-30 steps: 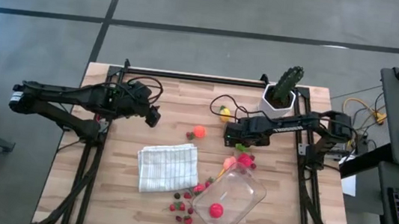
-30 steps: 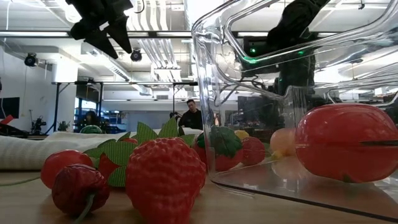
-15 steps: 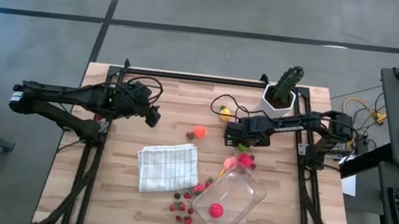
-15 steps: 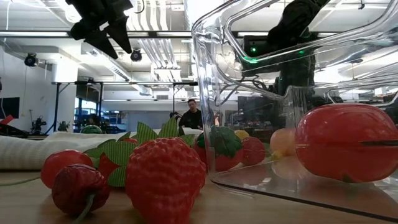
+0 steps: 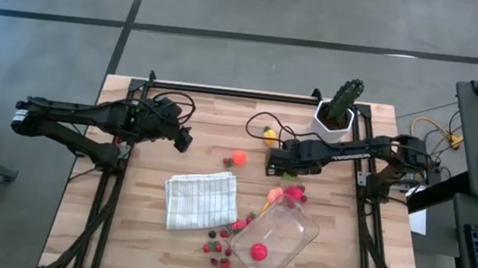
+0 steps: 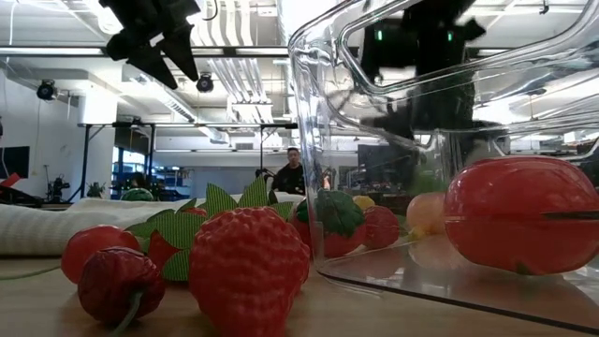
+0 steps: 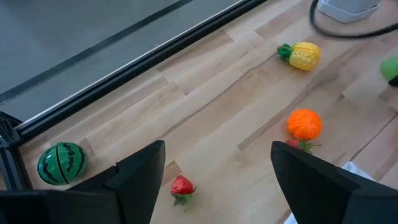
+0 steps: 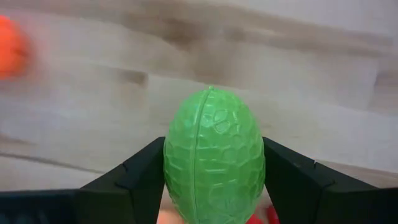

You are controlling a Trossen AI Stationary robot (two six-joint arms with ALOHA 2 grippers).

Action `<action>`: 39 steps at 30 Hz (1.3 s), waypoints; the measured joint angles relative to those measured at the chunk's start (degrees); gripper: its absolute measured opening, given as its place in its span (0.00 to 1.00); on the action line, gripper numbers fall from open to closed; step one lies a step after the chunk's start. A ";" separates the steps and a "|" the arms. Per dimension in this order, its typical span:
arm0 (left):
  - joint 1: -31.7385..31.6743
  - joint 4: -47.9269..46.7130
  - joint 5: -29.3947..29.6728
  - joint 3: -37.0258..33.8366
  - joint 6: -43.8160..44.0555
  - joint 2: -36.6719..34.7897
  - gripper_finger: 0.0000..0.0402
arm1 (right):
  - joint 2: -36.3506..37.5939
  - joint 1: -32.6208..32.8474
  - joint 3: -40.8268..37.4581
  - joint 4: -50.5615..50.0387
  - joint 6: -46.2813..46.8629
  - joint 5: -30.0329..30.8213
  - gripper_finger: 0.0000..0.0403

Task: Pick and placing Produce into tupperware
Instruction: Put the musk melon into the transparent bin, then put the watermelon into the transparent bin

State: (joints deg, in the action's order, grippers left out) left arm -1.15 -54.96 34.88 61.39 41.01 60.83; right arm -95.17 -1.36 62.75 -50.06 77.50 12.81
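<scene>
Though pebbled, egg-shaped green fruit (image 8: 214, 155)

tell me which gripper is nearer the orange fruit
Right. The right gripper, shut on a green fruit, sits just beside the orange fruit; the left gripper is farther off on its other side.

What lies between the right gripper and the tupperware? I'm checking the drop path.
In the high view, a small cluster of pink and red produce sits at the tupperware's near corner, below the right gripper, which holds a green fruit.
</scene>
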 joint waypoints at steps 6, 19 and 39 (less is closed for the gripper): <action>0.00 0.02 -0.05 -0.02 -1.38 0.66 0.69 | 4.48 5.43 9.09 -5.67 -2.91 2.23 0.56; 0.02 0.11 -0.14 -0.97 -2.89 1.02 0.69 | 4.33 26.58 17.38 -7.41 0.43 -9.30 0.56; -1.20 0.28 0.01 -3.78 -3.93 1.52 0.69 | -6.54 30.88 17.50 -11.53 10.27 -9.51 0.91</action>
State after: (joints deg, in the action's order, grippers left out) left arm -2.34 -54.68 34.90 57.60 37.08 62.35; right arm -101.71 29.52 80.25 -61.59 87.77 3.29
